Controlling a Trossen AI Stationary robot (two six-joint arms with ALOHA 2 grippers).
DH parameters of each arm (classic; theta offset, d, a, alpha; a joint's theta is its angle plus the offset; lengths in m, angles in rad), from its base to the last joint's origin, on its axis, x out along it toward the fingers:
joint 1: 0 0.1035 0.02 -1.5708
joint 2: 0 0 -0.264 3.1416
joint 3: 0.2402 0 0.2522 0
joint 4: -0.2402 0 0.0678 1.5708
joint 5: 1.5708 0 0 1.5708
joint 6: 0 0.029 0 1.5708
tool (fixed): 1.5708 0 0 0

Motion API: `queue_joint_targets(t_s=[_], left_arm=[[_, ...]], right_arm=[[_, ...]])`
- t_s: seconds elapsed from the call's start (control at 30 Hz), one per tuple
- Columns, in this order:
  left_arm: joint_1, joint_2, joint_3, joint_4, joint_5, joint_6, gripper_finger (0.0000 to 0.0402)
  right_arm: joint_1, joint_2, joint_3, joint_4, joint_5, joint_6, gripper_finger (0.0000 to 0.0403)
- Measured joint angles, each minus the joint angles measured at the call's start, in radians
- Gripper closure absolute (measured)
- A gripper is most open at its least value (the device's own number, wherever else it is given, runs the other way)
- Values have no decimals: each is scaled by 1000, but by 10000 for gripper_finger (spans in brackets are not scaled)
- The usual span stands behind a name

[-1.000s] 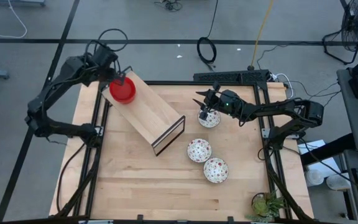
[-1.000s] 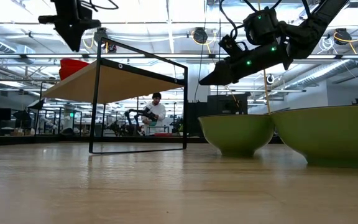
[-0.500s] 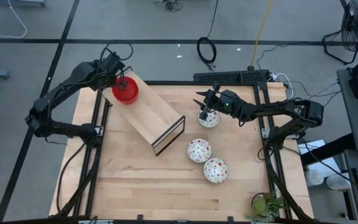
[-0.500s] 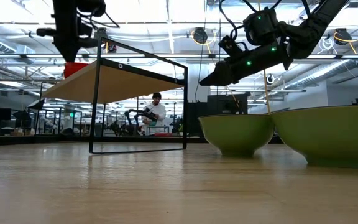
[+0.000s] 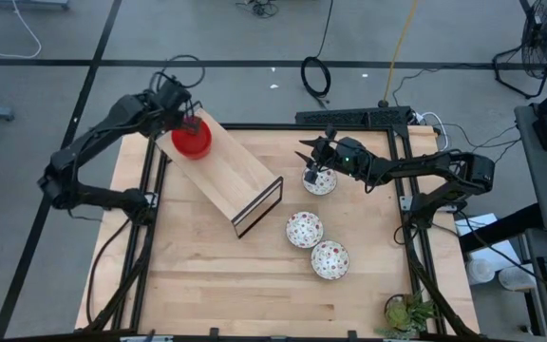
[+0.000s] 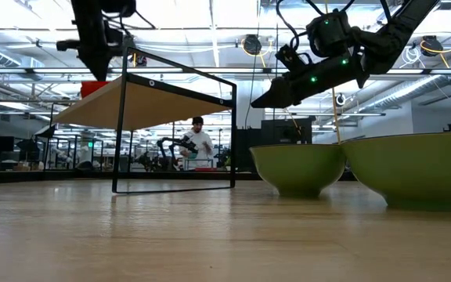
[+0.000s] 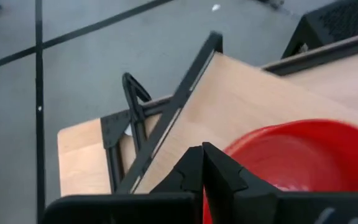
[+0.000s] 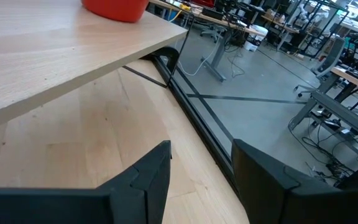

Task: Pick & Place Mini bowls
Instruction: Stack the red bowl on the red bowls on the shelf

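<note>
red bowl [image 5: 191, 140] near shelf [image 5: 231, 171] edge, left hand [image 5: 190, 121] closed.

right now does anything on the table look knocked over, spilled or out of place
Nothing stands out. The red bowl sits upright on the raised wooden shelf, and the three patterned bowls stand upright and apart on the table. No spill or damage is visible.
</note>
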Motion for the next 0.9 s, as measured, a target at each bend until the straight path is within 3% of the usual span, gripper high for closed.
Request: queue_joint_targets(t_s=[0.2,0.4,0.63,0.9], left_arm=[[-1,3,-48,37,-8,10,382],[-6,-31,29,66,-2,23,397],[-62,-46,17,234,251,108,376],[-145,-13,-92,393,183,163,397]], right_arm=[[0,0,0,-1,0,0,248],[0,0,0,-2,0,0,248],[0,0,0,0,0,0,248],[0,0,0,-4,0,0,248]])
